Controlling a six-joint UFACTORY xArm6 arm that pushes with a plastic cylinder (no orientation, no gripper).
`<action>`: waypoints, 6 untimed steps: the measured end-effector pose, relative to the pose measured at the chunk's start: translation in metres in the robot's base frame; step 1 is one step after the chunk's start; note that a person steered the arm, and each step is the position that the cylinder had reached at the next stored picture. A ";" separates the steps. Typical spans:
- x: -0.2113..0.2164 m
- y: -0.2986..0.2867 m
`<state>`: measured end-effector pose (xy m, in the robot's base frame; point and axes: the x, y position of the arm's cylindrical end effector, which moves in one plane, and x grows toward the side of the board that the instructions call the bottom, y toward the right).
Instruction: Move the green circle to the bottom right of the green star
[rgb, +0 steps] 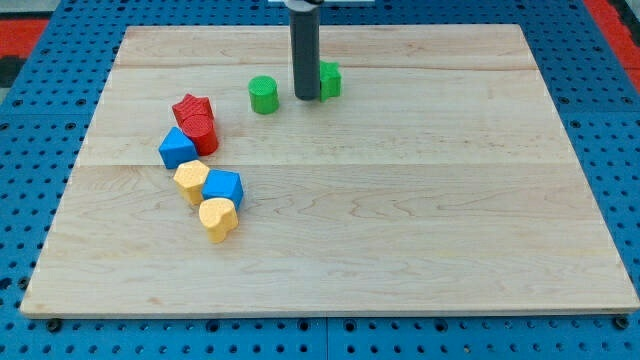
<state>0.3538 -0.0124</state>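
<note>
The green circle (264, 94) is a short green cylinder near the top middle of the wooden board (400, 220). The green star (329, 80) sits to its right, partly hidden behind my rod. My tip (306, 97) rests on the board between the two green blocks, touching or almost touching the star's left side and a short gap to the right of the circle.
A cluster lies at the view's left: a red star (190, 107) and a red cylinder (201, 132), a blue block (177, 148), a yellow block (190, 182), another blue block (224, 187) and a yellow heart (217, 218). Blue pegboard surrounds the board.
</note>
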 end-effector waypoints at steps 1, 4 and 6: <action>0.047 -0.044; -0.011 0.010; 0.051 0.045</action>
